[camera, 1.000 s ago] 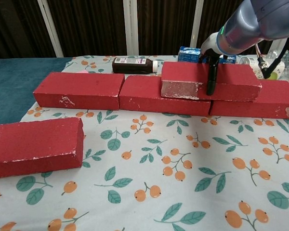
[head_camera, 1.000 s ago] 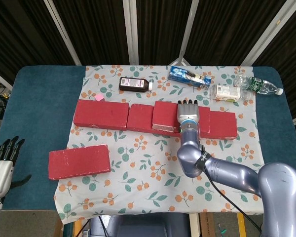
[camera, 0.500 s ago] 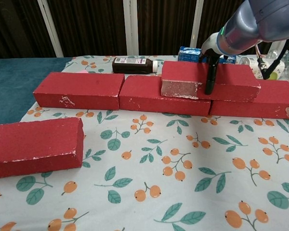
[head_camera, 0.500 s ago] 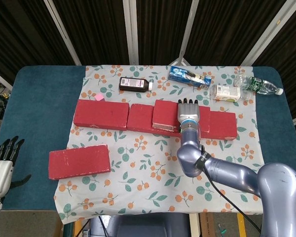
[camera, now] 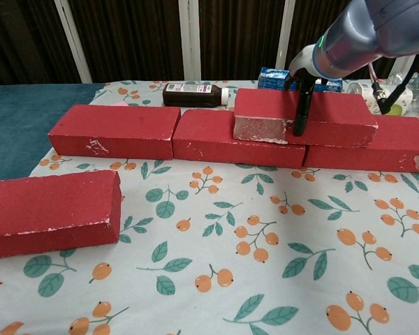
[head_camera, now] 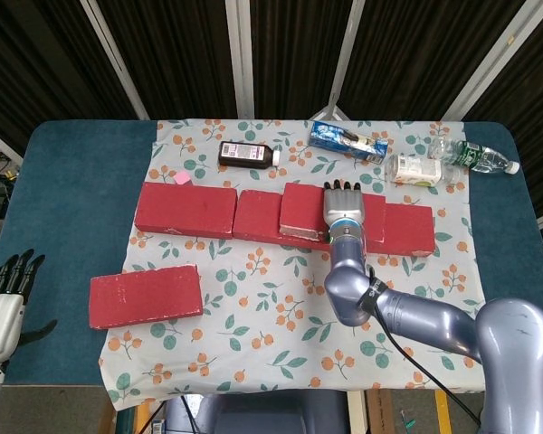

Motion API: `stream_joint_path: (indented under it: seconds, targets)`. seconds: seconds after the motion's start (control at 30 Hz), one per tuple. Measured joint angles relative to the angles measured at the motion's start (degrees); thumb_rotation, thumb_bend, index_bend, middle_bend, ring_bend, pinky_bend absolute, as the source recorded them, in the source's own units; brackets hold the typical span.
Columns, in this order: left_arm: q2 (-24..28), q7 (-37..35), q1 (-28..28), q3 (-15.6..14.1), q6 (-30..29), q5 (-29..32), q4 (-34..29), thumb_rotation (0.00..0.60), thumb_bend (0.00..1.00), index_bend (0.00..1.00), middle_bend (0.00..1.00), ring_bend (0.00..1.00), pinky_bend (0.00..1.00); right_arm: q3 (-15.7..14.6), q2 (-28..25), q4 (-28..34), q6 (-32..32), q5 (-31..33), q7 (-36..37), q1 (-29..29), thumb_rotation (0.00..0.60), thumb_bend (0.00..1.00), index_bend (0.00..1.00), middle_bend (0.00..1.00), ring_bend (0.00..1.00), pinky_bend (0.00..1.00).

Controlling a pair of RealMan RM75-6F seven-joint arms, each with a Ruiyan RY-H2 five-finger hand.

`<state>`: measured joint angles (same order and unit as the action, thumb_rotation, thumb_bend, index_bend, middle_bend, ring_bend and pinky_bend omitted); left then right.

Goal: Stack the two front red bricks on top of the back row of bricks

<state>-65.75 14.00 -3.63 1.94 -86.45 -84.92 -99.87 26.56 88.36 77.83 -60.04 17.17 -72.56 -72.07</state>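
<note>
One stacked brick [camera: 304, 116], right hand [head_camera: 344, 208] letting go, barely shifted

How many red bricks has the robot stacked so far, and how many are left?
One is done: the stacked brick lies on the back row. The right robot hand is on top of it, thumb down its front face. One is left: the front brick lies on the cloth, with the left robot hand idle off the table edge.
</note>
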Motion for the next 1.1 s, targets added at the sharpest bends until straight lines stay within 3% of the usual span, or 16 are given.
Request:
stream_joint_path:
  seconds: [0.3, 0.57, 0.7, 0.87, 1.1]
  targets:
    - [0.03, -0.35, 0.23, 0.18, -0.56, 0.07, -0.02, 0.600, 0.00, 0.05, 0.00, 0.00, 0.12, 0.79, -1.93, 3.71, -0.95, 0.85, -0.19, -0.10, 0.600, 0.15, 0.00, 0.00, 0.00, 0.00]
    - [-0.17, -0.25, 0.19, 0.45, -0.53, 0.61, 0.36, 0.600, 0.00, 0.06, 0.00, 0.00, 0.13, 2.57, -6.67, 13.62, -1.96, -3.01, 3.69, 1.62, 0.600, 0.15, 0.00, 0.00, 0.00, 0.00]
    - [-1.17, -0.24, 0.18, 1.47, -1.63, 1.03, 0.98, 0.600, 0.00, 0.07, 0.00, 0.00, 0.14, 2.47, -10.59, 23.44, -3.61, -12.76, 9.80, 5.91, 0.600, 0.15, 0.00, 0.00, 0.00, 0.00]
    - [-4.65, 0.23, 0.39, 2.59, -4.73, 0.25, 3.00, 0.600, 0.00, 0.06, 0.00, 0.00, 0.14, -0.21, -16.63, 36.99, -6.57, -30.75, 19.04, 14.83, 0.600, 0.15, 0.00, 0.00, 0.00, 0.00]
    - [-7.66, 5.62, 0.50, 2.30, -5.40, -0.44, 3.28, 0.600, 0.00, 0.03, 0.00, 0.00, 0.16, -8.51, -23.43, 45.90, -9.31, -54.97, 30.72, 28.13, 0.600, 0.15, 0.00, 0.00, 0.00, 0.00]
